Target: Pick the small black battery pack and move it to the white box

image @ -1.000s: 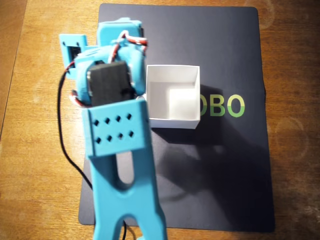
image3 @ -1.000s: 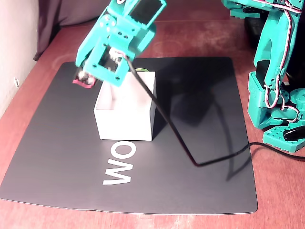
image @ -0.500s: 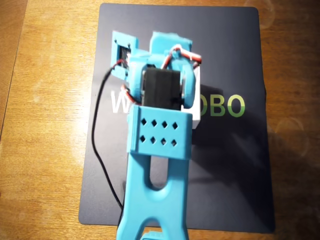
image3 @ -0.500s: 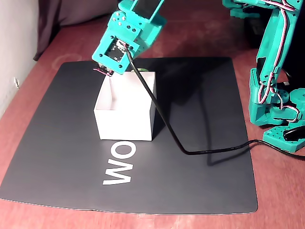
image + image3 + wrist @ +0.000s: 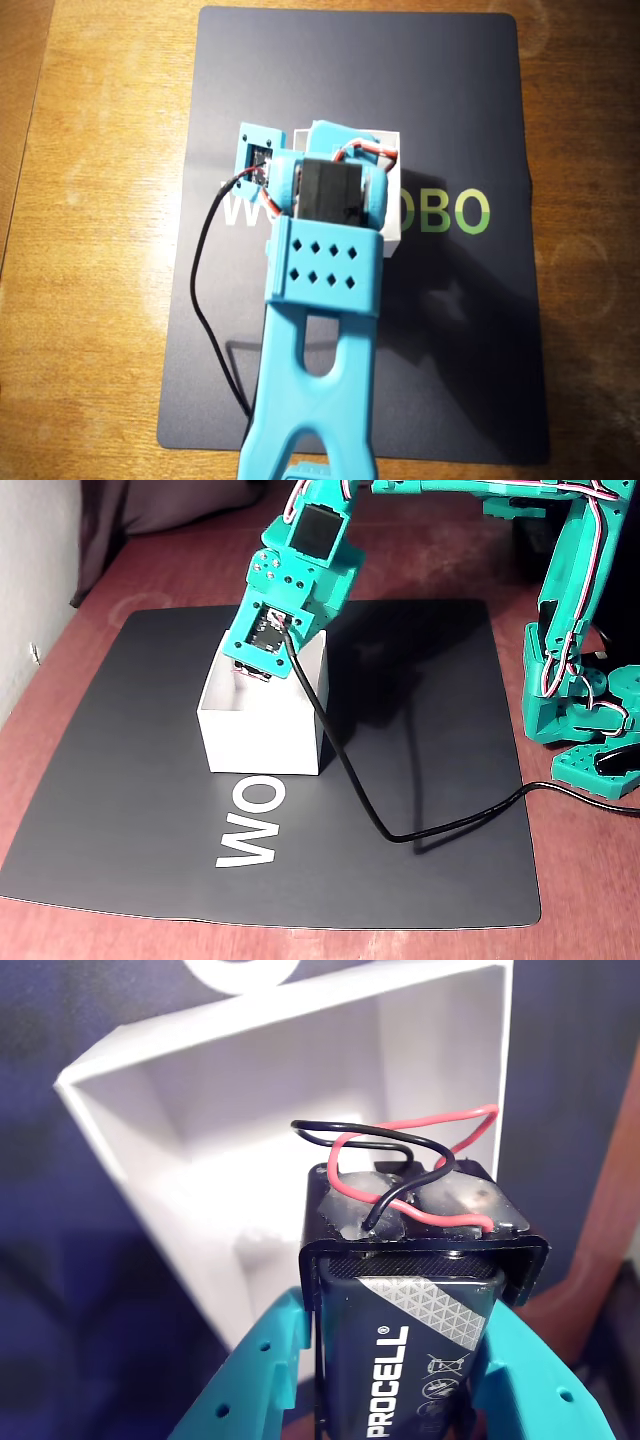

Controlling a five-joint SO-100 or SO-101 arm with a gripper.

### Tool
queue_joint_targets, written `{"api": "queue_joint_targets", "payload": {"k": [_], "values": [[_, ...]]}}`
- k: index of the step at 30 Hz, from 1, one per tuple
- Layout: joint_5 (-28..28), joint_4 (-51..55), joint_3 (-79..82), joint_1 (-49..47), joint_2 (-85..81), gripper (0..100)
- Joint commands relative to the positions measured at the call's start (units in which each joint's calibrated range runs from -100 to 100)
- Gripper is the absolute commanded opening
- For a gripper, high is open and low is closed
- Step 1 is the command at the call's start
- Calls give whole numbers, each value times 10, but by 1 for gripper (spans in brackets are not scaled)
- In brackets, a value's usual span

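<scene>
The small black battery pack (image 5: 420,1290), with a Procell cell and red and black wires on its end, sits between my teal fingers (image 5: 265,1370). My gripper (image 5: 400,1360) is shut on it and holds it over the open white box (image 5: 200,1140), wire end pointing into the box. In the fixed view my gripper (image 5: 254,672) dips into the top of the box (image 5: 260,735). In the overhead view the arm covers most of the box (image 5: 393,215); the pack is hidden.
The box stands on a dark mat (image 5: 420,730) with white and green lettering, on a wooden table. A black cable (image 5: 350,780) trails from the wrist across the mat to the right. The arm's base (image 5: 580,680) stands at the right edge.
</scene>
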Motion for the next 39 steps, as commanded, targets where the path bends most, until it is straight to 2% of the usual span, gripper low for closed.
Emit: {"api": "queue_joint_targets", "payload": {"k": [1, 12, 39], "values": [[3, -60, 25, 8, -23, 6], [32, -159, 113, 25, -22, 6], [32, -162, 123, 32, -22, 8]]}}
